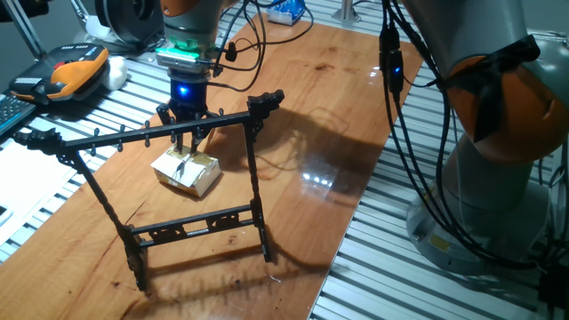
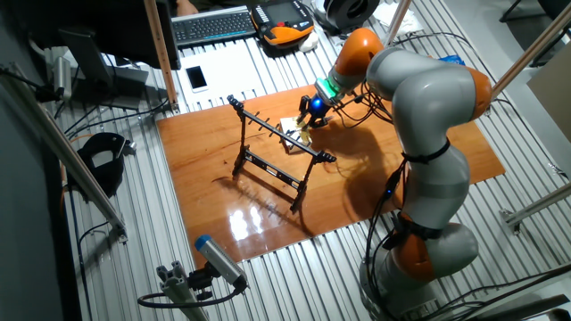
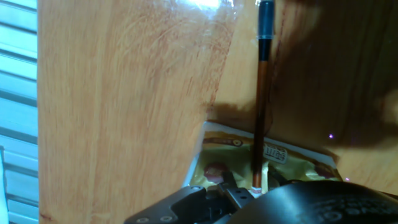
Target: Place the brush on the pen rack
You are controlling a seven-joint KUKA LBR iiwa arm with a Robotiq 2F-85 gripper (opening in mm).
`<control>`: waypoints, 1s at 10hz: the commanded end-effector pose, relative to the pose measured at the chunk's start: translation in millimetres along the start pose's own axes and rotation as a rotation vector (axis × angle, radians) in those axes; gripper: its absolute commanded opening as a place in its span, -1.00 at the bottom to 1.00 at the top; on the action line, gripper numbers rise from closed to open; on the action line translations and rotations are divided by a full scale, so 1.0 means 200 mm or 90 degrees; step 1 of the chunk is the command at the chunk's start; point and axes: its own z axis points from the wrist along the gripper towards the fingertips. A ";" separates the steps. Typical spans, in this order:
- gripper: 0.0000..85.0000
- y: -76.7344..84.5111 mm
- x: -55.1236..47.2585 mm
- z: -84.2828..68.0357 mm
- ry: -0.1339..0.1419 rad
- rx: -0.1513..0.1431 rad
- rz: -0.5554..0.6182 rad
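Note:
The pen rack (image 1: 151,135) is a black frame that stands on the wooden board, its top bar of small hooks running left to right; it also shows in the other fixed view (image 2: 272,134). My gripper (image 1: 188,138) hangs just behind the top bar, fingers below bar height, over a small tan box (image 1: 188,173). In the hand view the brush (image 3: 260,106), a thin brown stick with a dark tip, runs from my fingers out over the box (image 3: 224,162) and the board. My gripper (image 3: 249,186) is part open at the stick's near end.
The wooden board (image 1: 311,133) lies on a slatted metal table. An orange and black controller (image 1: 76,67) and a keyboard (image 2: 214,25) lie beyond the board. The arm's base (image 1: 498,178) and hanging cables (image 1: 396,107) stand to the right.

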 end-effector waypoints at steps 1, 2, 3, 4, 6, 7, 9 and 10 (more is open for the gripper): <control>-0.20 -0.01 0.00 0.00 0.000 0.000 -0.001; -0.20 -0.01 -0.01 0.01 0.000 -0.001 -0.003; -0.20 -0.01 -0.01 0.02 0.000 -0.003 -0.005; -0.20 -0.01 -0.01 0.03 0.000 -0.004 -0.005; -0.20 -0.02 -0.01 0.03 0.000 -0.004 -0.006; -0.20 -0.02 -0.01 0.03 0.006 -0.003 -0.005; -0.20 -0.02 0.00 0.03 0.025 -0.001 0.000; -0.20 -0.02 0.00 0.03 0.027 0.000 0.000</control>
